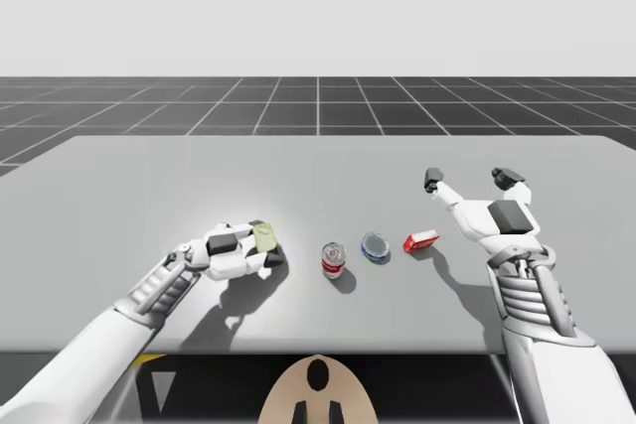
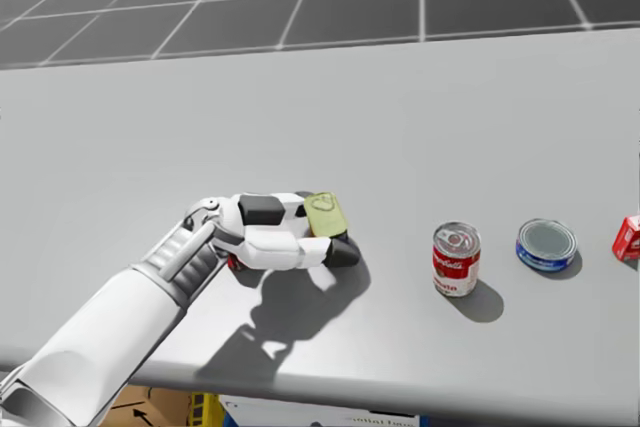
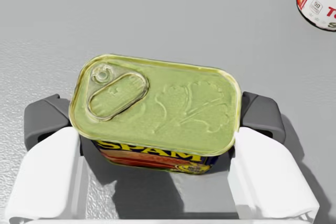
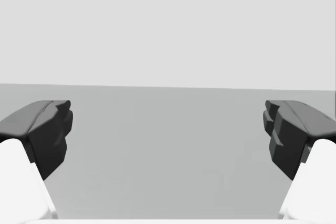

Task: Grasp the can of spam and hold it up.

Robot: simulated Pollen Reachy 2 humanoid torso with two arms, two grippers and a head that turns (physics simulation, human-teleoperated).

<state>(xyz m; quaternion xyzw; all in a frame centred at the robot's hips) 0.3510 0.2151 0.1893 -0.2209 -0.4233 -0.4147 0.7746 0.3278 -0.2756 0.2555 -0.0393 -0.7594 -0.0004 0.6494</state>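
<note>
On the grey table, in the high view, my left claw was clamped on the rectangular can of spam with a pale green-gold lid, left of the middle and near the front edge. To its right stood a red and white cylindrical can, then a flat round blue tin, then a small red box (all three apart from one another). My right claw hovered beyond the box, fingers spread wide, holding nothing.

In the head view the left claw gripped the spam can from two sides, lid facing up, with the red and white can well apart to its right.

In the left wrist view both dark pads pressed the can's short ends, and it lay level between them. Whether it touched the table I could not tell.

In the right wrist view the right claw had its fingers far apart, the table surface ahead of them.
</note>
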